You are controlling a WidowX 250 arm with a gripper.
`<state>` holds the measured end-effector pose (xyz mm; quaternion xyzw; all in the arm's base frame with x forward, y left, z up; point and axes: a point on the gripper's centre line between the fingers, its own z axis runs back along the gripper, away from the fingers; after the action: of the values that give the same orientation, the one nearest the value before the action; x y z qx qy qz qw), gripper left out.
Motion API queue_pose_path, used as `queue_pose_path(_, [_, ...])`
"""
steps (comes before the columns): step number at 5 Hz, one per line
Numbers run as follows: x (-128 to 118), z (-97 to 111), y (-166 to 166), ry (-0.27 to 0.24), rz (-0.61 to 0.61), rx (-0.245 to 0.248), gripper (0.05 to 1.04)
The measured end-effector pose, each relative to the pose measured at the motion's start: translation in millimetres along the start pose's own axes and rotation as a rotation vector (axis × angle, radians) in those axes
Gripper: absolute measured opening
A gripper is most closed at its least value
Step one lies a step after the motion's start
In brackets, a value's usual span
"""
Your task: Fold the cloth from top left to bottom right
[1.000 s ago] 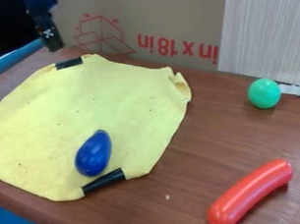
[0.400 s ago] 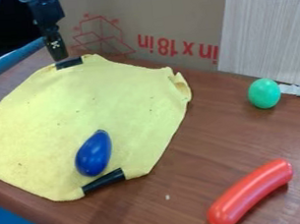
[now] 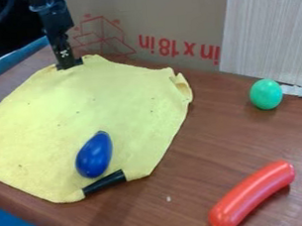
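Finding: the gripper had come down to the upper edge of the yellow cloth, and its tip met the upper black strip in the view. In the preceding frame it was a little higher, just short of that strip; in the first it was higher again and further left, apart from the cloth. The descent ran down and to the right.

Bearing on the task: the approach to the cloth's top-left side was judged all but complete, with the grasp the step in hand. Whether the gripper stood open or closed, or had any cloth pinched, could not be told. The cloth showed no lift or fold at the strip, and its outline matched both earlier frames, including the small turned-up flap at its right corner. The fold itself was therefore judged not begun.

The cloth was spread over the left part of the worktop, close to its lower-left edge. On it, near the cloth's bottom edge, lay a blue egg-shaped object beside the lower black strip. Risk noted: a fold towards the bottom right could cover or roll this object.

The round green object towards the worktop's back edge and the curved red object at lower right were unchanged, both off the cloth.
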<state>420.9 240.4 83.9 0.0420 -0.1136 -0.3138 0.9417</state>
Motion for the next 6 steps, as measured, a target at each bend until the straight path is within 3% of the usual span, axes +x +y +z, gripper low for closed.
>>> queue_pose_path(1, [7,-13,-5,0.012,0.003,-0.013,0.955])
queue_pose_path(3, [10,-18,-3,0.019,0.048,-0.037,0.392])
queue_pose_path(4, [10,-18,-6,0.014,0.042,-0.049,0.182])
queue_pose_path(5, [12,-15,-20,-0.017,0.033,-0.100,0.088])
queue_pose_path(6, [13,7,-53,-0.063,-0.018,-0.181,0.082])
